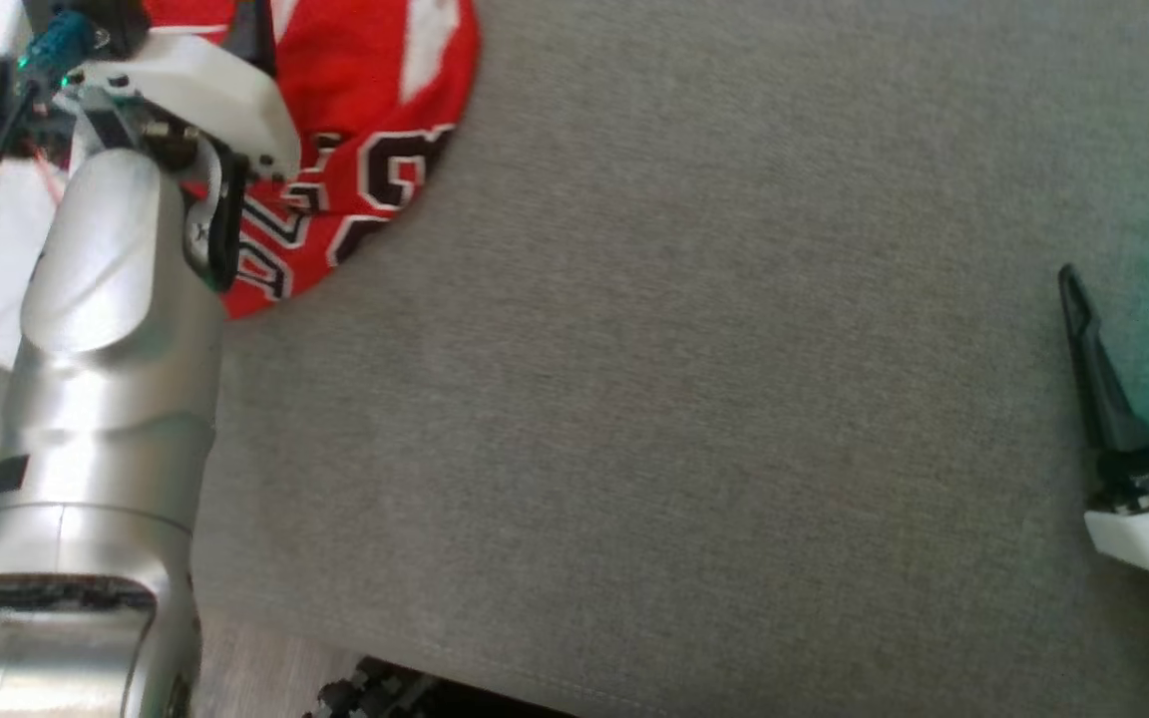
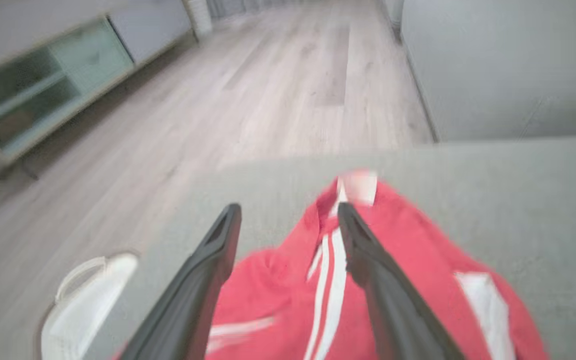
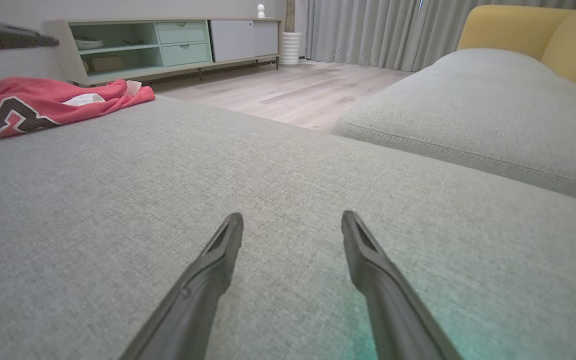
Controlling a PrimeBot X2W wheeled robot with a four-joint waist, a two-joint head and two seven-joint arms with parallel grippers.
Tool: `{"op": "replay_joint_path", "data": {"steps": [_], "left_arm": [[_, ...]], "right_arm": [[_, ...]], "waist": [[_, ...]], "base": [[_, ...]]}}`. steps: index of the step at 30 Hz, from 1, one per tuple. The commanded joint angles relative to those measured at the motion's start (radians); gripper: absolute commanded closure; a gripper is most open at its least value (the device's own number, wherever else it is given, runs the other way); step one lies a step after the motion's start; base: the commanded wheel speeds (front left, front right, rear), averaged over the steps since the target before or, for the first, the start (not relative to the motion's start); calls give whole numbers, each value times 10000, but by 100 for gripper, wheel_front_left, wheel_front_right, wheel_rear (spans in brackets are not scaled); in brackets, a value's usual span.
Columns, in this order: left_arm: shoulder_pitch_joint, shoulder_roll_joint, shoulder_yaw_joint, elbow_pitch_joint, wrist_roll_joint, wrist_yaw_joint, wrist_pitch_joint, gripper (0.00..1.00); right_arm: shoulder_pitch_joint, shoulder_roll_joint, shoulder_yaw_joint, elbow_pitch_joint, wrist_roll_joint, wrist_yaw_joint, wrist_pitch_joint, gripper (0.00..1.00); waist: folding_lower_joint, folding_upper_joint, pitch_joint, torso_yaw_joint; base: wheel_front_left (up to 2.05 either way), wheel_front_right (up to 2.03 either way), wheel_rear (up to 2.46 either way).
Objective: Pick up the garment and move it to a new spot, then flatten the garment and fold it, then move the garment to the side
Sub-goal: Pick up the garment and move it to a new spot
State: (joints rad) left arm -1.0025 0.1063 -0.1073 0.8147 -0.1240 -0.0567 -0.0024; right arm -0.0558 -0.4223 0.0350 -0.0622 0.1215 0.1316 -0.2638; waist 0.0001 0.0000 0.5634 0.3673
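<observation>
The garment (image 1: 375, 130) is a red jersey with black-and-white lettering, lying crumpled at the far left of the grey cushion (image 1: 684, 399). In the left wrist view it (image 2: 408, 260) spreads out beneath my left gripper (image 2: 288, 215), whose fingers stand open above it with nothing between them. My silver left arm (image 1: 106, 349) reaches up the left side of the head view to the garment. Far to the right, my right gripper (image 1: 1123, 257) is open and empty over bare cushion. Its wrist view has the garment (image 3: 43, 105) far off to the left of the open fingers (image 3: 233, 235).
The cushion's left edge drops to a wood floor (image 2: 293, 90). A white object (image 2: 88, 295) lies beside that edge. A second grey cushion (image 3: 468, 100) and a yellow backrest (image 3: 518, 25) lie beyond the right gripper. A pale green sideboard (image 3: 168, 42) stands along the wall.
</observation>
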Motion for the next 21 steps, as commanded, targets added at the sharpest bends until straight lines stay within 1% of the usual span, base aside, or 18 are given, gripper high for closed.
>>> {"op": "replay_joint_path", "data": {"steps": [1,5,6,7,8,10,15,18,21], "left_arm": [[-200,564,258,82,-12,-66,191,0],[-450,569,188,1439,-233,-313,889,0],[-490,565,165,1683,-291,-377,970,4],[-534,571,148,1871,-343,-428,972,55],[-571,589,127,2024,-377,-467,908,100],[-658,662,40,2236,-361,-515,633,100],[-1017,957,-132,2327,-171,-473,-556,100],[-1201,1125,-242,2272,-57,-436,-1128,100],[-1401,1332,-386,2072,46,-474,-1469,100]], "right_arm": [[63,-242,160,113,-27,-9,20,0],[-65,-252,205,66,-41,-9,20,0],[-100,-236,229,71,-42,-9,20,0],[-140,-213,246,75,-41,-9,20,0],[-185,-187,257,84,-42,-9,20,0],[-275,-135,276,113,-41,-9,20,0],[-417,125,386,282,-30,-9,20,0],[-503,473,512,437,13,-9,20,0],[-555,923,665,588,35,-9,20,0]], "waist": [[-1,0,346,-294],[-1,0,495,-423],[-1,0,499,-449],[-1,0,498,-470],[-1,0,489,-493],[-1,0,439,-526],[-1,0,-38,-633],[-1,0,-673,-819],[-1,0,-1417,-1122]], "base": [[0,0,0],[0,0,0],[0,0,0],[0,0,0],[0,0,0],[0,0,0],[0,0,0],[0,0,0],[0,0,0]]}}
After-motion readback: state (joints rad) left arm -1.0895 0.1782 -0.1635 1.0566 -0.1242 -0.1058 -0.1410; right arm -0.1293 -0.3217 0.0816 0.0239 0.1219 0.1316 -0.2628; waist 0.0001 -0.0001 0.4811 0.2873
